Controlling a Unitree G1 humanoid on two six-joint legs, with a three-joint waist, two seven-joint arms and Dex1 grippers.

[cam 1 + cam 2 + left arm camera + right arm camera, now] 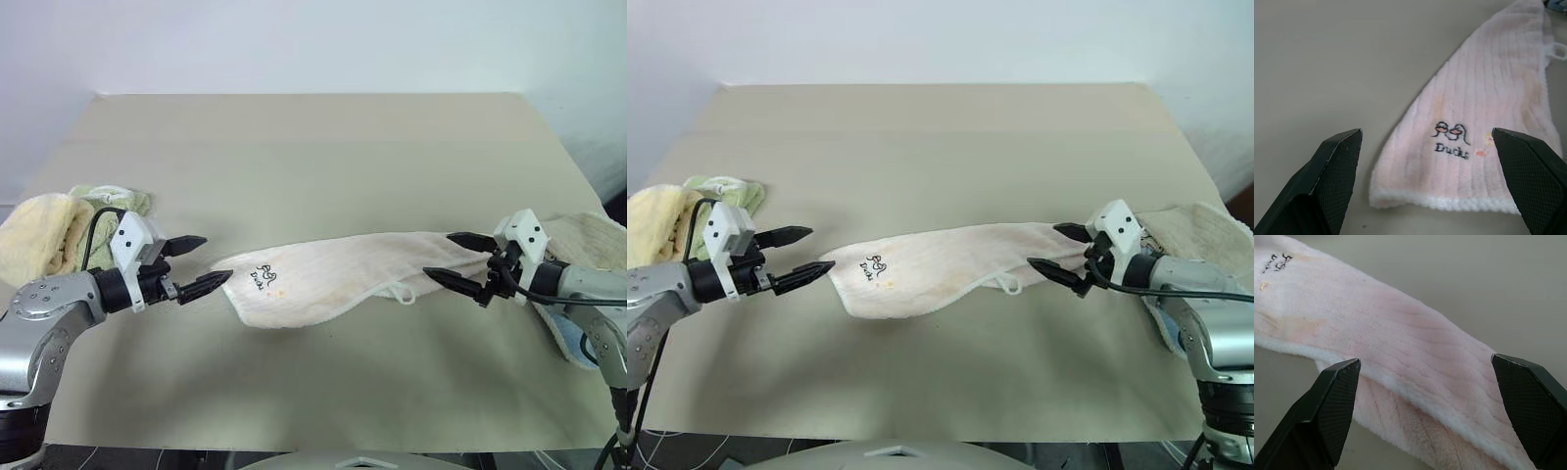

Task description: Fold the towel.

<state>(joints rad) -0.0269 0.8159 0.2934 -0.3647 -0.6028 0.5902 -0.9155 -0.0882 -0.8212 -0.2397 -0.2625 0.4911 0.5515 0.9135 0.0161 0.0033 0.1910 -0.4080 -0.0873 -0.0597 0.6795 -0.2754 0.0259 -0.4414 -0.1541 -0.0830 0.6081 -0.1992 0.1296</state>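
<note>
towel (333, 277) on beige table (313, 157), white wall (294, 39); both pincers wide, empty.

Beige table (313, 147) with a pale pink towel (333, 274) at centre, yellow and green towels (59, 230) left, tan towel (588, 240) right.

We see the towel (333, 277) cream to pale pink, with black embroidered lettering, faint orange stains and a white edge. The table (313, 157) is plain beige; our jaws are black.
</note>
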